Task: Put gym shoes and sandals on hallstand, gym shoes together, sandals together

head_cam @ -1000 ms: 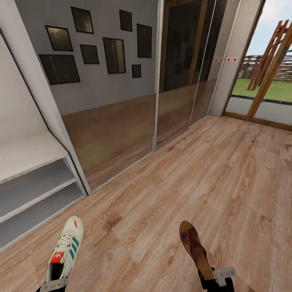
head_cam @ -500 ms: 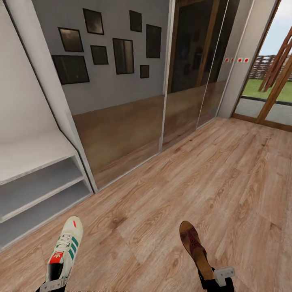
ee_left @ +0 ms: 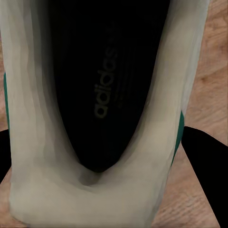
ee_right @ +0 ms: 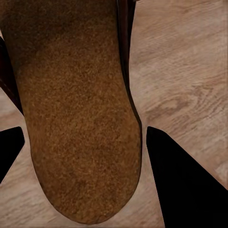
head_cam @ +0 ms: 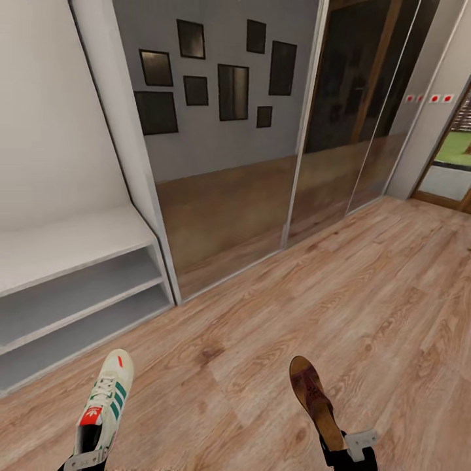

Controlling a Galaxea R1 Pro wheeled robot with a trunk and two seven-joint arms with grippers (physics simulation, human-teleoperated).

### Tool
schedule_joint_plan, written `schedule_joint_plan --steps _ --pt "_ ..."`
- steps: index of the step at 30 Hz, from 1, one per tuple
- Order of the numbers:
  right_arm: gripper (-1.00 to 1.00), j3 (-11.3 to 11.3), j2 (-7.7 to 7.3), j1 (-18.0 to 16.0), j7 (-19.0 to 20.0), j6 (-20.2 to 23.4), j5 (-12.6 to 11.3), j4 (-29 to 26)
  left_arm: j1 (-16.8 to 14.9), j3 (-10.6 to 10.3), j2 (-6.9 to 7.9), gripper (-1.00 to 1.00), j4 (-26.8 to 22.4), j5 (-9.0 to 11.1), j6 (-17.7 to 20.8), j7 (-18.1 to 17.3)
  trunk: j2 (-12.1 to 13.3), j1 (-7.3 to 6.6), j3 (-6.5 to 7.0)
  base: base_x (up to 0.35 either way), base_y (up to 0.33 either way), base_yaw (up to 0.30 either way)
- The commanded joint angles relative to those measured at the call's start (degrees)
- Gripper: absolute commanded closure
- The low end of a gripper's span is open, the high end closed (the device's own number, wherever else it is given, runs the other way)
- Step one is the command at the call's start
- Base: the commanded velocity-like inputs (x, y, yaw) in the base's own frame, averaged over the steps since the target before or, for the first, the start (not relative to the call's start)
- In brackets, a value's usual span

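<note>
Your left gripper (head_cam: 84, 460) is clamped on the heel of a gym shoe (head_cam: 104, 409), holding it toe-forward above the corridor floor (head_cam: 366, 294) at the lower left of the head view. The shoe is cream-white, smooth upper, green side stripes, white laces, red-orange tongue mark and a small red tab at the toe end. In the left wrist view its heel collar (ee_left: 95, 190) sits between the two black fingers (ee_left: 204, 171), and the dark insole has faint embossed lettering.

Your right gripper (head_cam: 347, 451) is closed on the heel end of a sandal (head_cam: 314, 396), also held toe-forward, at the lower right of the head view. It is slim and flat, with a dark brown leather-look front and a tan insole. In the right wrist view the insole (ee_right: 80, 118) looks grainy like suede, with a rounded heel, and black fingers (ee_right: 180, 180) sit on both sides.

The shoe and sandal are well apart, both off the planks. The floor is light brown wood plank with visible grain and knots.

The hallstand (head_cam: 72, 261) stands at the left, pale grey and matte: a flat top board, two open shelf levels below it and a plain tall back panel. Beside it glossy sliding panels (head_cam: 229, 150) reflect the floor and dark picture frames.
</note>
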Motion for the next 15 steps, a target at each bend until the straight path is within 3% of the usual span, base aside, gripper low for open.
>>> schedule_joint_plan --steps 1,15 --pt "1.00 -0.48 0.05 -0.02 0.46 -0.19 0.18 -0.01 -0.06 0.34 0.00 1.00 0.08 0.28 -0.09 -0.57 -0.02 -0.01 0.00 0.000 0.000 0.270" --pt "1.00 -0.49 0.06 -0.02 0.18 -0.19 0.22 -0.07 -0.06 0.37 0.05 1.00 0.08 0.37 -0.09 -0.57 -0.02 -0.01 0.46 0.000 0.000 0.270"
